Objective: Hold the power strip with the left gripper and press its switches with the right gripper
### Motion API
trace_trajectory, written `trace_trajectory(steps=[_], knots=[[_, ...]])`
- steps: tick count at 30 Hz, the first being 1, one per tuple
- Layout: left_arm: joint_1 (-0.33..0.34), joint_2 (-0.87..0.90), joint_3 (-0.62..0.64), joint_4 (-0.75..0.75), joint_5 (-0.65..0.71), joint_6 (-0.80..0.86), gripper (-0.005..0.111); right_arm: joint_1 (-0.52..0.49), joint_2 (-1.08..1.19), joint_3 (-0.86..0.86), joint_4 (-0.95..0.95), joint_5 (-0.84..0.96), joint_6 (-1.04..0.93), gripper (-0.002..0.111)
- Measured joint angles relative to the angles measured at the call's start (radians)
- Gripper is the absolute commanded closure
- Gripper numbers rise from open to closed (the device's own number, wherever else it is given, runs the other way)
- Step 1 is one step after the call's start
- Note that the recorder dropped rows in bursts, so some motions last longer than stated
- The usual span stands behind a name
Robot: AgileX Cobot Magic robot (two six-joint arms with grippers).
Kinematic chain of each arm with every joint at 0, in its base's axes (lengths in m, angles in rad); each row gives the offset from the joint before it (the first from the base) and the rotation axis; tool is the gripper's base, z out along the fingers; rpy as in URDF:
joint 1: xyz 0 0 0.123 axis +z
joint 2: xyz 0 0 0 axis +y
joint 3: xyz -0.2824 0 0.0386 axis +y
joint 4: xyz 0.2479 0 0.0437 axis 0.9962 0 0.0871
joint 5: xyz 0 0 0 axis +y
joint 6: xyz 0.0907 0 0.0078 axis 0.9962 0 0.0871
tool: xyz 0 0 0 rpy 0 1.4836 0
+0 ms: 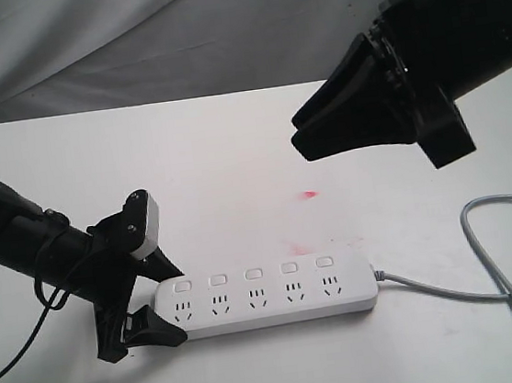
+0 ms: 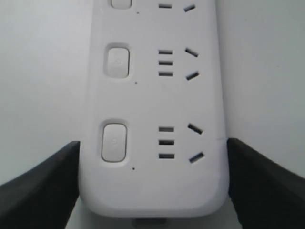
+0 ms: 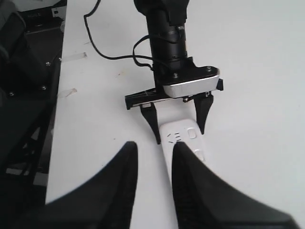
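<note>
Left gripper (image 1: 154, 307): black fingers straddling the rounded end of the long flat white plastic power strip (image 1: 268, 294), one at each long edge, seemingly touching, to steady it for pressing.

Right gripper (image 1: 309, 130): black pointed fingers narrowed to a small gap, holding nothing, raised well above the strip.

Switches (image 1: 253, 273): five square white buttons in a row, untouched.

Strip lies flat on the white table (image 1: 234, 157); grey cord (image 1: 486, 258) trails off its far end.

Power strip (image 2: 152, 95) smooth white plastic; matt.
</note>
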Motion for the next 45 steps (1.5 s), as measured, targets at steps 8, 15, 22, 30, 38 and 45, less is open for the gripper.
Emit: trace_trajectory(steps=[8, 15, 22, 30, 38, 45], knots=[[0.0, 0.0, 0.0, 0.0, 0.0, 0.0, 0.107, 0.0, 0.0, 0.0, 0.0, -0.091, 0.002, 0.084], [0.0, 0.0, 0.0, 0.0, 0.0, 0.0, 0.107, 0.0, -0.002, 0.0, -0.033, -0.244, -0.001, 0.084], [0.0, 0.0, 0.0, 0.0, 0.0, 0.0, 0.107, 0.0, -0.015, 0.002, -0.07, -0.454, 0.092, 0.084], [0.0, 0.0, 0.0, 0.0, 0.0, 0.0, 0.107, 0.0, -0.186, 0.002, -0.322, -0.578, 0.384, 0.084], [0.0, 0.0, 0.0, 0.0, 0.0, 0.0, 0.107, 0.0, -0.413, 0.225, -0.485, -0.845, 0.642, 0.084], [0.0, 0.0, 0.0, 0.0, 0.0, 0.0, 0.107, -0.037, -0.677, 0.533, -0.495, -0.999, 0.682, 0.084]])
